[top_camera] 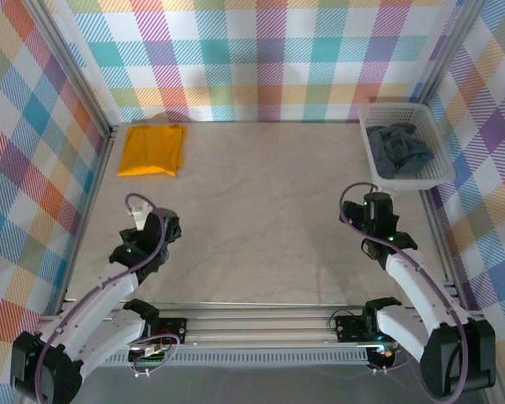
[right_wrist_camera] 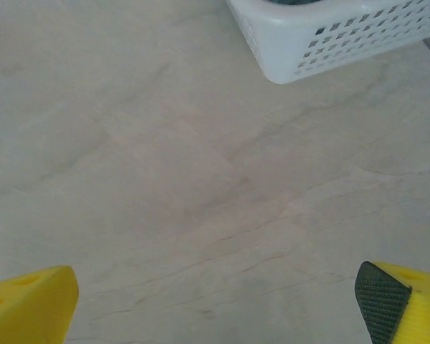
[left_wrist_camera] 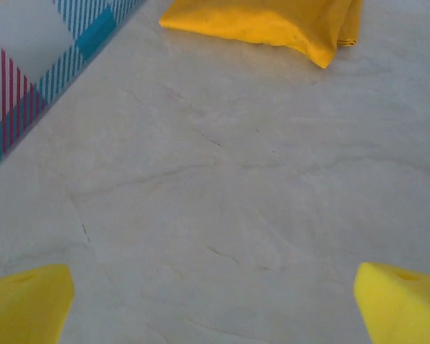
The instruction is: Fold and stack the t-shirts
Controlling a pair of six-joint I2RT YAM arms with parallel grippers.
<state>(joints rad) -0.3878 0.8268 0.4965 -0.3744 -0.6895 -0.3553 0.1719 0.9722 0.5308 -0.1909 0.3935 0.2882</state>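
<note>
From the top camera, I see the orange shirt (top_camera: pixel 152 150) lying folded flat on the table (top_camera: pixel 261 202). It is far away at 11 o'clock, close to the corner. The grey shirt (top_camera: pixel 401 151) is scrunched up inside the white basket (top_camera: pixel 372 164), far away at 1 o'clock. My left arm (top_camera: pixel 109 282) sits at 7 o'clock and my right arm (top_camera: pixel 412 278) at 5 o'clock. Both are well apart from the shirts.

From the left wrist camera, I see the left gripper (left_wrist_camera: pixel 213 304) spread wide. Its two yellow fingers (left_wrist_camera: pixel 25 304) poke in at 7 and 5 o'clock, with bare table between them. The orange shirt is up at 12 o'clock, well apart from the fingers. The checked wall (left_wrist_camera: pixel 29 64) is at 10 o'clock.

From the right wrist camera, I see the right gripper (right_wrist_camera: pixel 215 304) spread wide too, over bare table. The finger at 5 o'clock has a dark bumpy pad (right_wrist_camera: pixel 378 301). A corner of the basket shows at 1 o'clock, well apart from the fingers.
</note>
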